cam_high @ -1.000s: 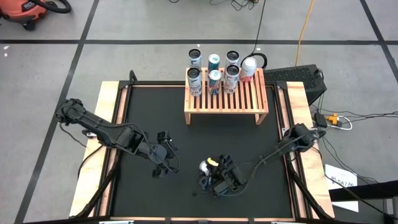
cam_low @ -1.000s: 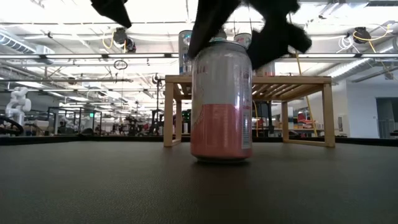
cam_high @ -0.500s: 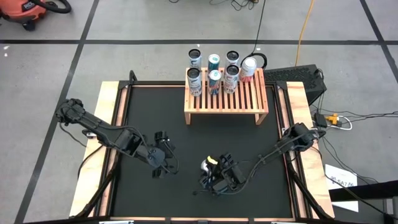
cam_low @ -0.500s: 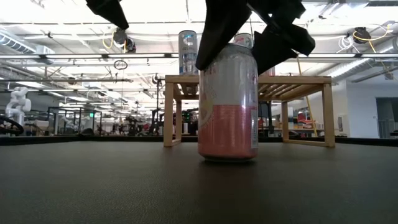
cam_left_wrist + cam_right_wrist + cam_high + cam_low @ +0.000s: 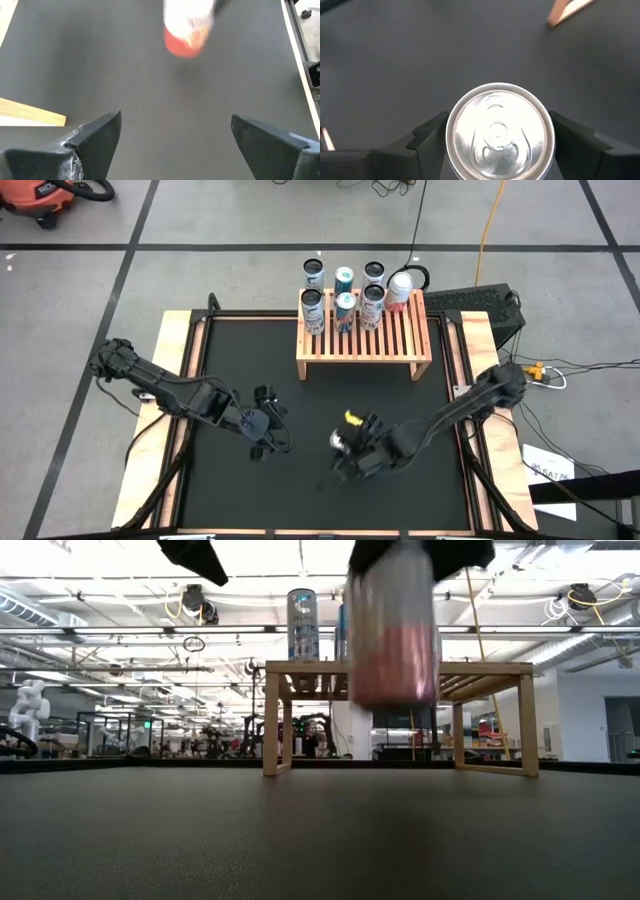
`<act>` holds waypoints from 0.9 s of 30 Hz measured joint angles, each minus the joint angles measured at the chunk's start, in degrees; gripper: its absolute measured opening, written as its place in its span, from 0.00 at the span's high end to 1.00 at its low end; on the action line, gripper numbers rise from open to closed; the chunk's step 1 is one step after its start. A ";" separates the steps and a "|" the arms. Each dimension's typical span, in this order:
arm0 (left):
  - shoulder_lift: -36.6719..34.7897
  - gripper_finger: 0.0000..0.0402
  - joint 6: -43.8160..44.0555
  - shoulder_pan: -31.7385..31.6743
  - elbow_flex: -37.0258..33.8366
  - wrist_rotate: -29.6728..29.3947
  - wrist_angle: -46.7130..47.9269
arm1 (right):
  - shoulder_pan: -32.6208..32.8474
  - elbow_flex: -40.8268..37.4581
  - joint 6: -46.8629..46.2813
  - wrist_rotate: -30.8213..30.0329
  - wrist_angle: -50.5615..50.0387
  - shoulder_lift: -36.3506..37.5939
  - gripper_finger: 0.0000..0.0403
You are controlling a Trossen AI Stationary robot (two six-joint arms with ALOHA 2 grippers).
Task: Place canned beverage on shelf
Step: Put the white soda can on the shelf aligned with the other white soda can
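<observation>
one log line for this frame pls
right gripper: shut on pink-and-white can, lifted off mat | left gripper: open, empty, hovering over mat | shelf: seven cans at back, front slats free

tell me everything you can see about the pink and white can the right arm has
The can is a metal drink can, white on its upper body and pink on the lower part, with a plain silver lid and pull tab still sealed. It is upright and lifted clear of the black mat, hanging in front of the shelf. The right gripper is shut on it, one dark finger against each side near the top. Nothing else touches it.
</observation>
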State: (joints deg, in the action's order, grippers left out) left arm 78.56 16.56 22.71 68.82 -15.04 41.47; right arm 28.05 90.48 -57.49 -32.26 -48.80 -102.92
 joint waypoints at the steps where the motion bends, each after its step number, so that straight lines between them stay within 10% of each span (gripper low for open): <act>1: 0.00 0.07 -0.40 -0.17 0.00 0.24 -0.02 | -0.30 0.00 1.13 -0.19 -1.19 1.88 0.31; 11: 0.00 0.07 -0.97 -1.76 0.00 1.33 -0.02 | -9.22 0.09 10.61 -0.43 -18.94 21.28 0.31; 27: 0.00 0.07 -3.28 -6.61 0.00 1.43 -0.24 | -46.30 0.13 41.77 12.50 -14.97 34.33 0.31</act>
State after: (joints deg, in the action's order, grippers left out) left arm 78.56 13.28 16.10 68.82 -13.62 41.23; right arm -18.24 90.61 -15.72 -19.76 -63.77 -68.60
